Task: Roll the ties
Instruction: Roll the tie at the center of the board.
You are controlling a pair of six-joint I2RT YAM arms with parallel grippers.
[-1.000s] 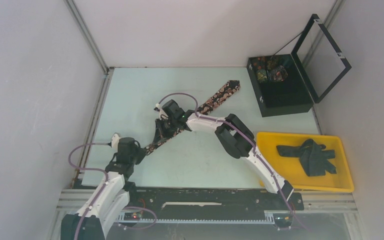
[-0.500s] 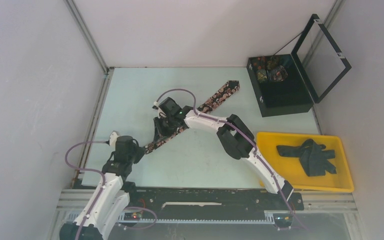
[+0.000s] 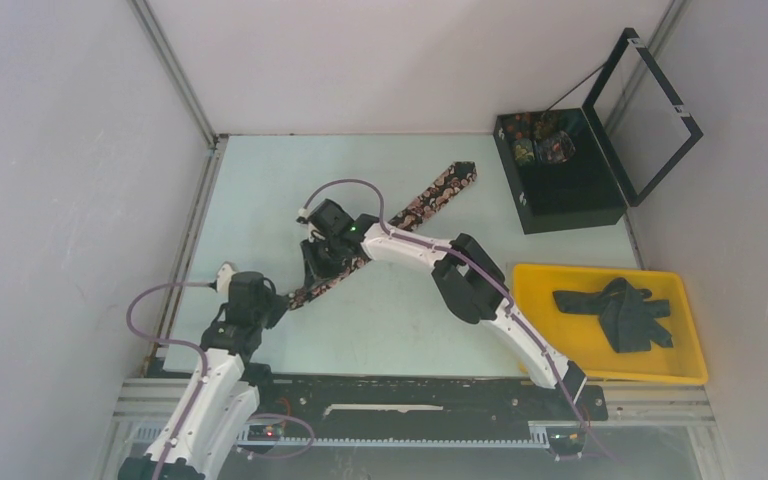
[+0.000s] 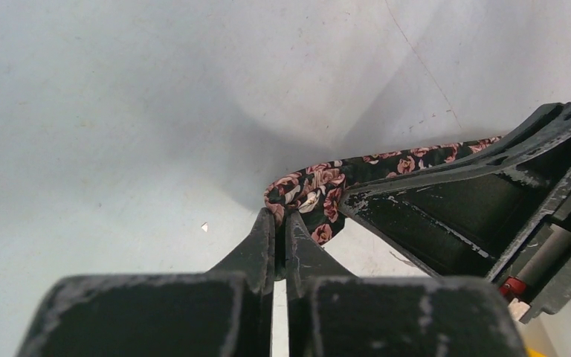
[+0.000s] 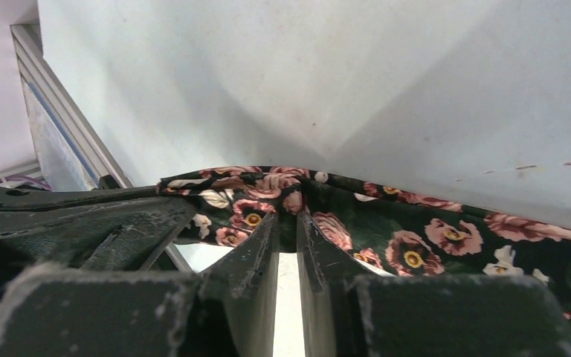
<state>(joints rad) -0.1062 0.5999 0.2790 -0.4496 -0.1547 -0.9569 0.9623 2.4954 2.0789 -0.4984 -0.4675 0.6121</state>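
My left gripper (image 4: 281,223) is clamped on the floral tie's (image 3: 430,195) narrow end; my right gripper (image 5: 286,223) pinches its edge. The tie runs toward two o'clock across the table (image 3: 260,190). At three o'clock, the yellow tray (image 3: 580,365) holds a dark tie (image 3: 620,310); the black box (image 3: 570,195) holds rolled ties (image 3: 540,145).

a lab test cell: plain white panel walls (image 3: 70,150) on aluminium framing (image 3: 175,75) enclose a pale table (image 3: 260,190) beyond the fingers.
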